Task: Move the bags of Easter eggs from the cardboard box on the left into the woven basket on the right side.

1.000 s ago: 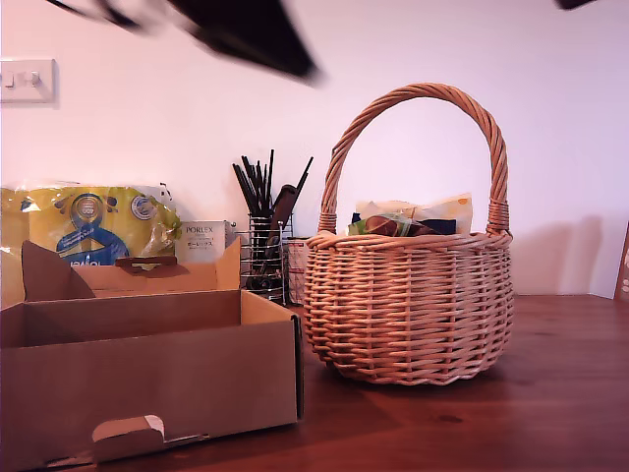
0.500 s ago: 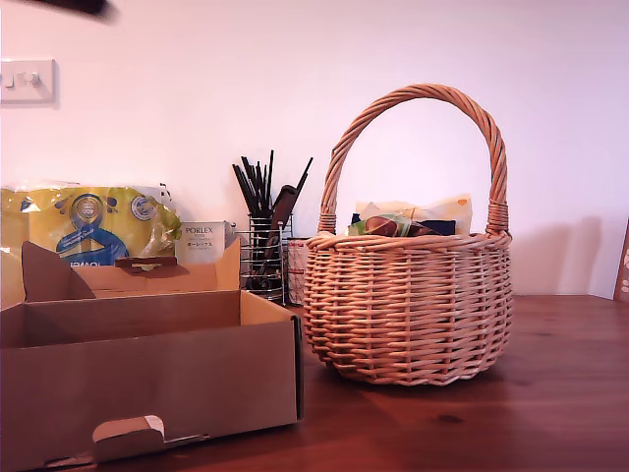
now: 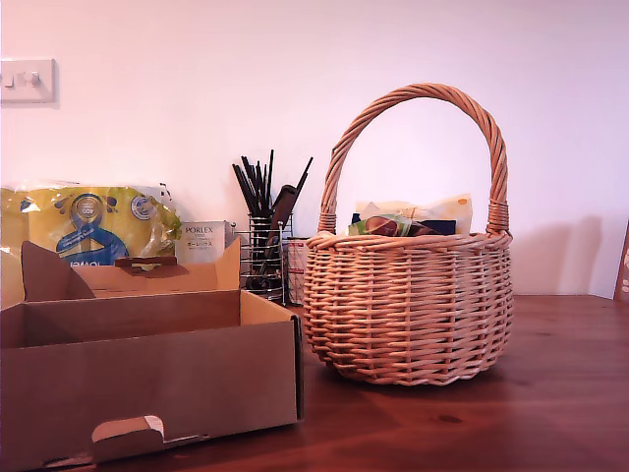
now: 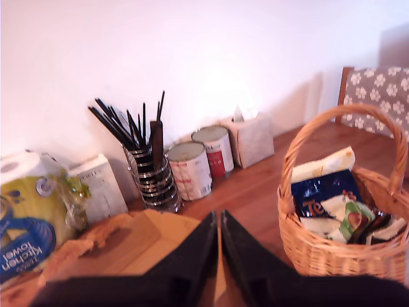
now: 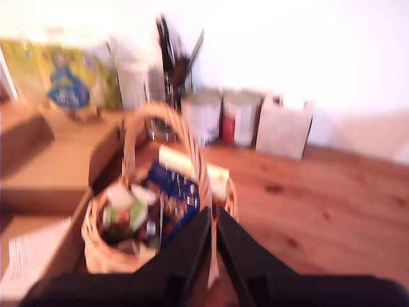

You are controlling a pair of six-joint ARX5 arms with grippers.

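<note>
Wooden table (image 3: 550,393); round wicker woven basket (image 3: 408,310).

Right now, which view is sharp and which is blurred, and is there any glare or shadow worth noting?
Exterior view: sharp, woven basket crisp, throwing a soft shadow on the wall toward that view's right. First wrist view: mostly clear, wall washed out bright, my first end effector soft-edged. Second wrist view: heavy motion blur, bags of Easter eggs smeared, wall overexposed.

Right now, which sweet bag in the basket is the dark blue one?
The dark blue glossy pouch with white lettering, lying in the round tan wicker basket. The pale cream pouch and white-and-green pouch beside it are light-coloured.
</note>
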